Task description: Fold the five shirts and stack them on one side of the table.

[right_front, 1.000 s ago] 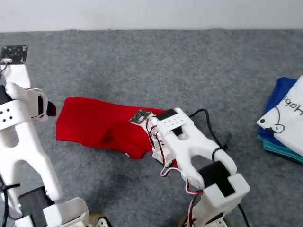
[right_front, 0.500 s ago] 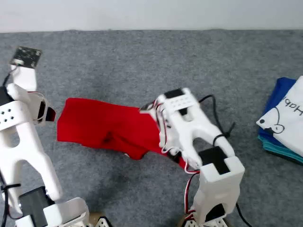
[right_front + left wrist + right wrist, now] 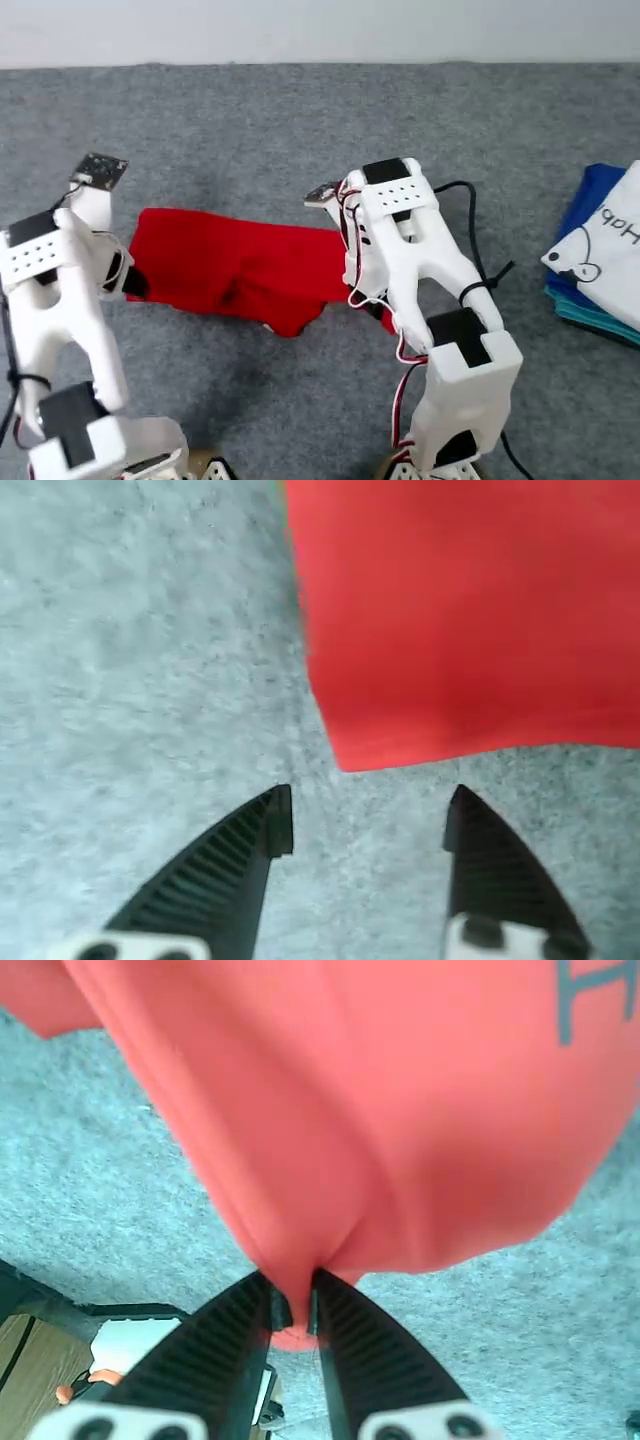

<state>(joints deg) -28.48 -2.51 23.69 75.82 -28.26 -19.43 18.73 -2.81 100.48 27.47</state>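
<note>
Now the red shirt [image 3: 235,270] lies as a long, partly folded band on the grey bench [image 3: 300,130], left of the middle and well apart from the stack of folded shirts [image 3: 600,250] at the right edge. Its right end seems raised off the bench. The right tool [image 3: 293,1305] is closed tight on a pinch of the red cloth, and the fabric hangs from that pinch in a soft fold. The left tool [image 3: 370,820] is wide open with nothing between its fingers. It hovers over bare bench just beside the shirt's left corner and does not touch it. I judge that the step in hand is to take both ends for the next fold. To do it well, the left tool should come down on the corner so that one finger slides under all the layers, and then close fully. The right tool should not pull meanwhile, otherwise the corner may slip away.
</note>
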